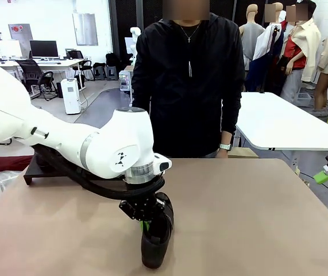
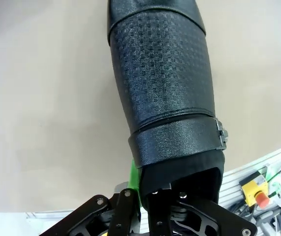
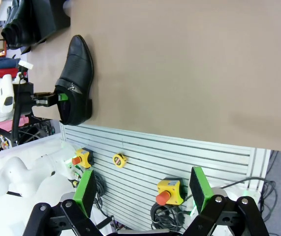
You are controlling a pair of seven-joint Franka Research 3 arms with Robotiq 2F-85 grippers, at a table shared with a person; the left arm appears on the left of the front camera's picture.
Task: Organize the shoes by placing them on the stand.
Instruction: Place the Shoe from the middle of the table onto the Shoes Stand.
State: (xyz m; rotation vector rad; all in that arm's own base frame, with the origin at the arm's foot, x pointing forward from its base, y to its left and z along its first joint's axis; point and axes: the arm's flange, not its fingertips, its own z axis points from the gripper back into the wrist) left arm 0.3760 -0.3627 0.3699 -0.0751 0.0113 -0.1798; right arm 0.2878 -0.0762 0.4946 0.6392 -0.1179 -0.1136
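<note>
1 shoe near table's front edge, left gripper clamped on it.

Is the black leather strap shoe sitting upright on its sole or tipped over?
Upright: the black leather strap shoe rests sole-down on the tan tabletop.

Near centre: the left arm reached low across the tabletop, its left gripper clamped on the shoe, blocking passage there.
Right half: bare tabletop lay open from the shoe to the right edge.
Far left: the stand sat behind the arm, hard to reach past it.
Far edge: the person stood at the middle.
Right edge: the right gripper hung spread, off the table.
</note>
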